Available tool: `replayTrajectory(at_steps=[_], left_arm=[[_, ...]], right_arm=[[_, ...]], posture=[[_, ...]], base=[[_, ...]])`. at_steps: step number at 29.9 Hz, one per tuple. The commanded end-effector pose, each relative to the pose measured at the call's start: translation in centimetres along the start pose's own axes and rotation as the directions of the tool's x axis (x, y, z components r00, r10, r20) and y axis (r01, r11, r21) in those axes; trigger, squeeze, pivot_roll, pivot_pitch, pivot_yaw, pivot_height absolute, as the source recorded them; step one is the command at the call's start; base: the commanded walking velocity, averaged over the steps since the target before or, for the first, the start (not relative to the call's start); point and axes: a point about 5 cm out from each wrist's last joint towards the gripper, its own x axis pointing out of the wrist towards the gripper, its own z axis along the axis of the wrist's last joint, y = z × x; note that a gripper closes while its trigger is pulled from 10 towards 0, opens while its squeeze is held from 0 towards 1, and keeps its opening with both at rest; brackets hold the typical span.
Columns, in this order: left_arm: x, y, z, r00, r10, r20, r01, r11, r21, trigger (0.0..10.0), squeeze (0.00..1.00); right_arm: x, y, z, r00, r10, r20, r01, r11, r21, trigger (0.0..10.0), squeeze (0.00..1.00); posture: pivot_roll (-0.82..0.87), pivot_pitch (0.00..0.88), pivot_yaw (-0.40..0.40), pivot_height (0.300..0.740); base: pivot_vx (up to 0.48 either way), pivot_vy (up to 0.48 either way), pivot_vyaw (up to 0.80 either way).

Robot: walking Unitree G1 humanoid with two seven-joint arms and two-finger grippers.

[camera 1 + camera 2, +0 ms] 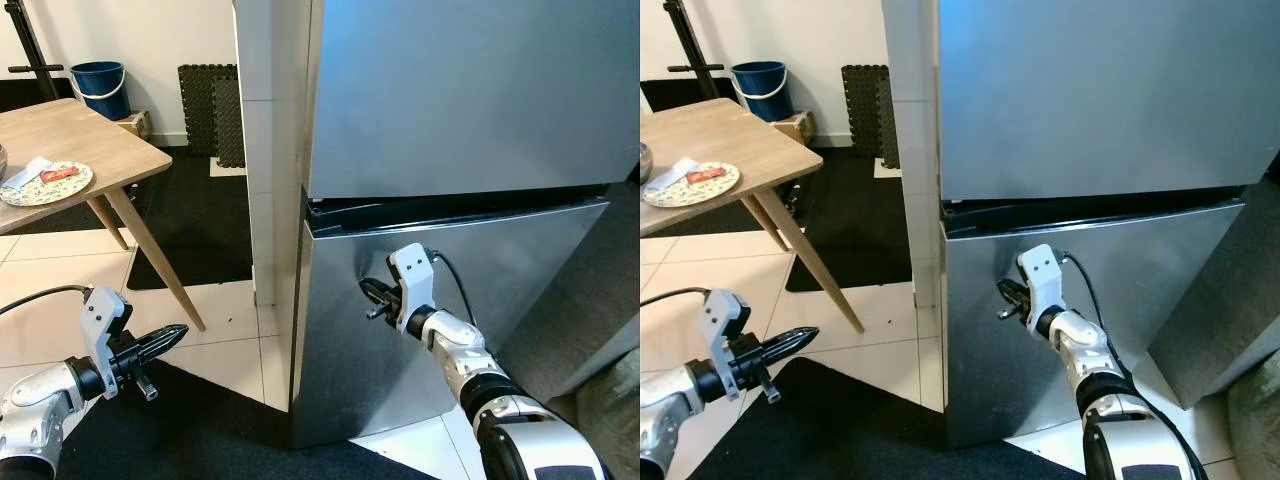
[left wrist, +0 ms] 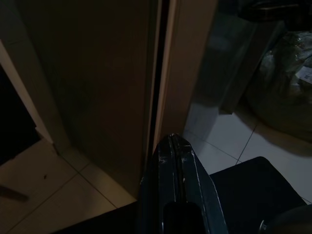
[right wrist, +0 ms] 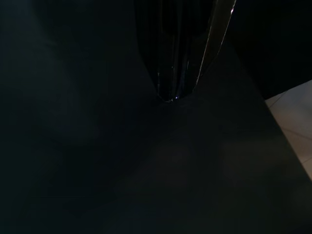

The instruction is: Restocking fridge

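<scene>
A tall silver fridge stands before me, with an upper door (image 1: 470, 90) and a lower door (image 1: 500, 270) split by a dark seam. My right gripper (image 1: 370, 295) is shut, its tips pressed against the front of the lower door near that door's left edge. In the right wrist view the closed fingertips (image 3: 170, 95) meet the dark door surface. My left gripper (image 1: 178, 332) is shut and empty. It is held low over the floor, left of the fridge, pointing toward the fridge's corner. The left wrist view shows its fingers (image 2: 176, 161) aimed at the vertical seam (image 2: 157, 87) by the door edge.
A wooden table (image 1: 90, 140) stands to the left with a plate (image 1: 45, 188) holding a red packet (image 1: 58, 174). A blue bucket (image 1: 100, 88) and dark foam mats (image 1: 212, 105) are by the far wall. A black rug (image 1: 200, 430) lies under my left arm.
</scene>
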Motion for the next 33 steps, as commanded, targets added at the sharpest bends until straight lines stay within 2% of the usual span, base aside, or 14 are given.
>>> replayTrajectory(at_steps=[1,6,13,17,20,32,33], left_arm=[[0.6,-0.3,0.1,1.000,-0.015,0.015,0.015,1.000,-0.002,10.0,0.00],[0.4,0.0,0.4,1.000,-0.006,0.009,0.006,1.000,0.006,10.0,0.00],[0.4,-0.1,0.5,1.000,-0.008,0.011,0.008,1.000,0.011,10.0,0.00],[0.3,-0.6,0.7,1.000,-0.017,0.018,0.016,1.000,0.015,10.0,0.00],[0.3,-0.7,0.9,1.000,-0.022,0.019,0.021,1.000,0.020,10.0,0.00],[0.3,-0.9,1.0,0.999,-0.036,0.013,0.036,0.999,0.027,10.0,0.00],[0.8,-1.1,1.0,0.999,-0.046,0.017,0.046,0.999,0.025,10.0,0.00]], right_arm=[[0.1,-0.2,0.4,1.000,-0.014,0.003,0.014,1.000,-0.008,10.0,0.00],[1.1,-0.2,1.8,0.999,-0.049,0.015,0.049,0.998,-0.040,10.0,0.00],[1.7,-0.2,2.6,0.996,-0.089,0.009,0.090,0.993,-0.080,10.0,0.00],[2.8,0.5,4.0,0.993,-0.117,0.027,0.119,0.988,-0.095,10.0,0.00],[3.0,0.7,4.1,0.992,-0.119,0.028,0.122,0.988,-0.098,10.0,0.00],[2.8,0.6,3.5,0.989,-0.150,0.014,0.150,0.986,-0.069,10.0,0.00],[2.1,1.1,1.4,0.995,-0.098,-0.032,0.098,0.995,-0.017,10.0,0.00]], posture=[[-0.05,0.006,-0.043,0.740],[-0.04,0.022,-0.046,0.740],[-0.04,0.031,-0.050,0.740],[-0.03,0.056,-0.053,0.740],[-0.02,0.064,-0.052,0.740],[-0.01,0.061,-0.052,0.740],[-0.02,0.050,-0.053,0.740]], base=[[0.000,0.000,0.00],[0.000,0.000,0.00],[0.000,0.000,0.00],[0.000,0.000,0.00],[0.000,0.000,0.00],[0.000,0.000,0.00],[0.000,0.000,0.00]])
